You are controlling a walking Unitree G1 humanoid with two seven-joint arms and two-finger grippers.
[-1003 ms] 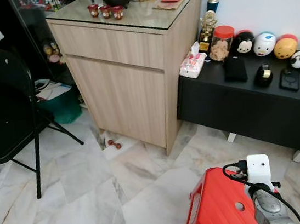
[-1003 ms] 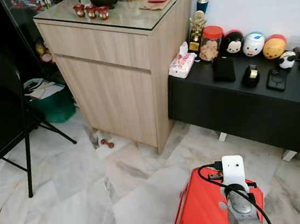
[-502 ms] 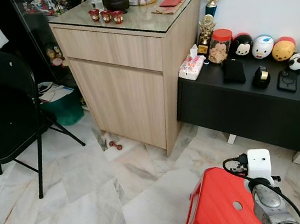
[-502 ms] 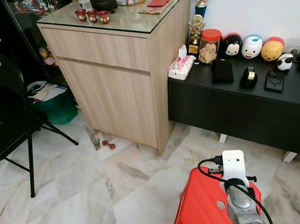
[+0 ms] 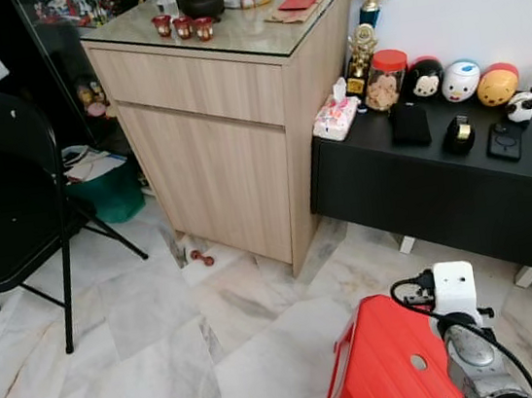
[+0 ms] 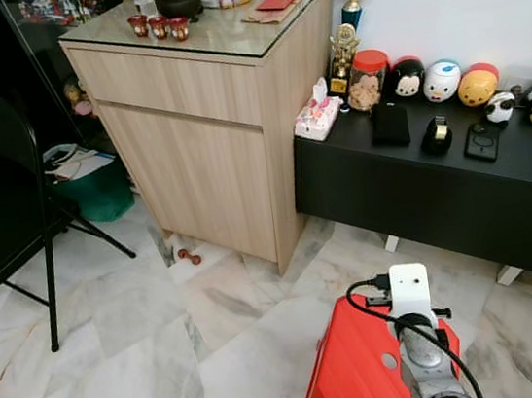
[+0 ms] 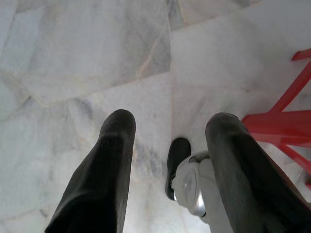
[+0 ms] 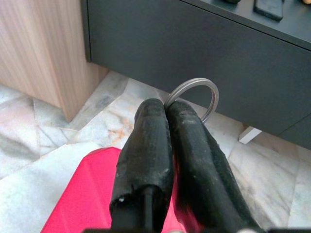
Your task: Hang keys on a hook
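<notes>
- Black folding chair point(image 5: 10, 193): far left, standing on the marble floor point(image 5: 145, 323).
- Left gripper point(image 7: 167, 131): hangs low over the floor, jaws wide, nothing between them.
- Wooden cabinet point(image 5: 223, 131): centre, glass-topped, with small red cups point(image 5: 181, 26) near its front edge.
- Red stool point(image 5: 386, 365): on the floor, beneath the right arm.
- Right gripper point(image 8: 167, 109): above the stool, jaws pressed together on a metal key ring point(image 8: 197, 92) that sticks out past the fingertips.
- Black low worktop point(image 5: 440, 176): right, by the wall, carrying a jar, round figurines and dark gadgets.
</notes>
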